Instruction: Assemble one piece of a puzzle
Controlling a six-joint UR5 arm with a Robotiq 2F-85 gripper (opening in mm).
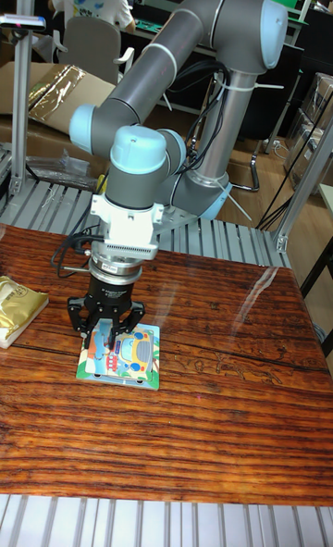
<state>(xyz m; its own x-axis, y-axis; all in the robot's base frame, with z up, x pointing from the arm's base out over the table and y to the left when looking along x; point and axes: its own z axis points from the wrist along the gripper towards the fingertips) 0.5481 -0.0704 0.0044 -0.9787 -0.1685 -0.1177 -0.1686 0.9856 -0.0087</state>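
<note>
At the far left edge of the wooden table (213, 436) lies a crinkled gold foil packet (18, 308), soft and shiny, well apart from the work and seemingly set aside there. To its right the gripper (108, 334) hangs straight down over the puzzle board (122, 354), a flat square tray with a pale rim and a bright cartoon picture of a yellow car printed on a blue ground. The black fingers point downward and reach the left part of the board, their tips clearly apart from each other; whether they pinch a piece or merely press on the picture cannot be told from here, since any piece would be thin and hidden between them. The vertical pose suits pushing a flat piece squarely into its recess, which is probably the step in hand. Above the fingers sits a white, boxy wrist unit with dark cables looping off to the left, then the smooth grey-and-blue jointed arm (185, 29) curving back to its base at the far side. The tabletop is glossy, dark red-brown, strongly grained, and mirrors the light to the right of the board.
</note>
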